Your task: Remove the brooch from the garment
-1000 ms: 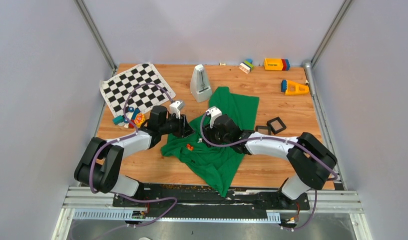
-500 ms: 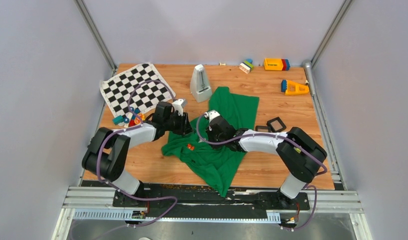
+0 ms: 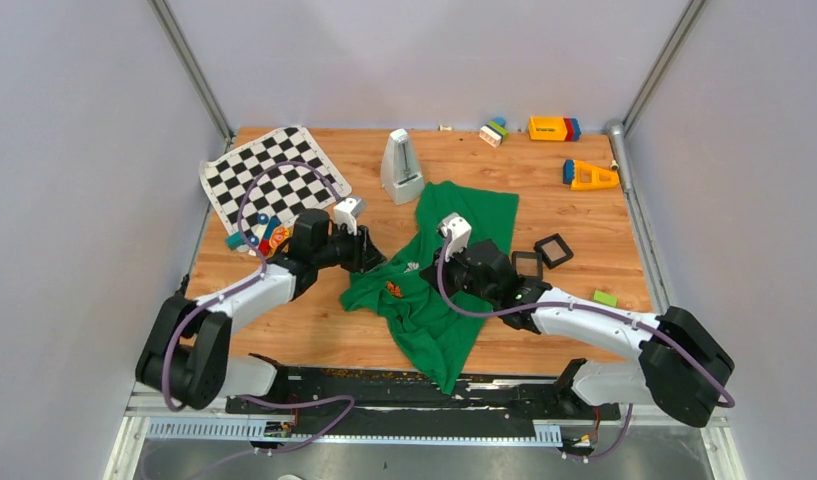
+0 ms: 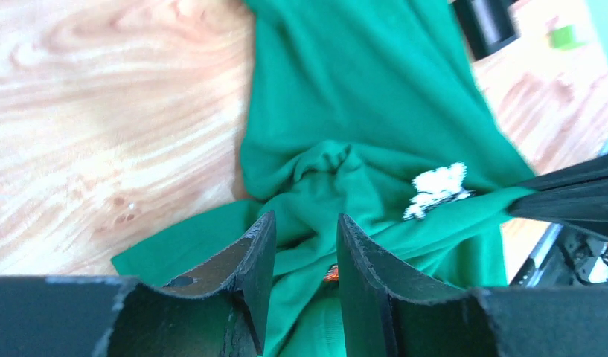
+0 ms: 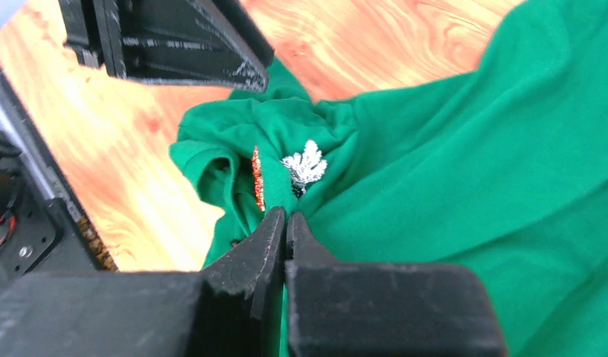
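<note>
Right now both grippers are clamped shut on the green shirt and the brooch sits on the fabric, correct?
Not both. The left gripper is open, its fingers apart above the garment, as the left wrist view shows. The right gripper is shut on the garment, and the brooch does sit on the fabric.

Bunched garment (image 5: 449,141) folds and right pincer (image 5: 286,220) crowd the brooch (image 5: 257,179).
</note>
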`<state>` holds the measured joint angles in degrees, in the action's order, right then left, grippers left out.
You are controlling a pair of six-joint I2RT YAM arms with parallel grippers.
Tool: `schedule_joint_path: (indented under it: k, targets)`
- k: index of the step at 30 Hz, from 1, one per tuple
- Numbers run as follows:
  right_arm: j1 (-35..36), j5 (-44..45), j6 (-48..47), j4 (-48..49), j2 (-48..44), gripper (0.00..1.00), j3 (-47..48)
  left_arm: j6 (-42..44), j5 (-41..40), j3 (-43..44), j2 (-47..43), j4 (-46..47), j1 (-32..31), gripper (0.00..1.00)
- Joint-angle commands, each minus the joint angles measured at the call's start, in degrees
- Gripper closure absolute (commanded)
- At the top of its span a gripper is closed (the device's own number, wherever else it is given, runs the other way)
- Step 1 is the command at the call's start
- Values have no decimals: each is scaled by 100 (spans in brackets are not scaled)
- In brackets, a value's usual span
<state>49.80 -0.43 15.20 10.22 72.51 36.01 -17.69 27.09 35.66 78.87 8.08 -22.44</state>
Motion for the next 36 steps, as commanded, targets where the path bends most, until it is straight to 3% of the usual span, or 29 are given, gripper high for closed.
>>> schedule_joint_path:
  k: [1,6,17,30,33,36]
  targets:
    - [20,-901,-457,936,-314,100,-295,-62,393,-284,-760,776,-23,56]
    - [28,-1332,-684,1231,-263,100,-417,-259,980,-473,-968,1238,-28,53]
    - [43,-1442,-969,1232,-385,100,-521,-1008,2435,-250,332,2358,-46,56]
    - [40,-1437,-953,1152,-111,100,-378,-1268,2941,-51,979,2619,-231,59]
    - [38,-1470,-949,1115,5,100,-311,-1277,3032,0,1043,2621,-287,74]
    - [38,-1330,-925,1082,42,100,-283,-1284,3037,-1,996,2630,-296,99]
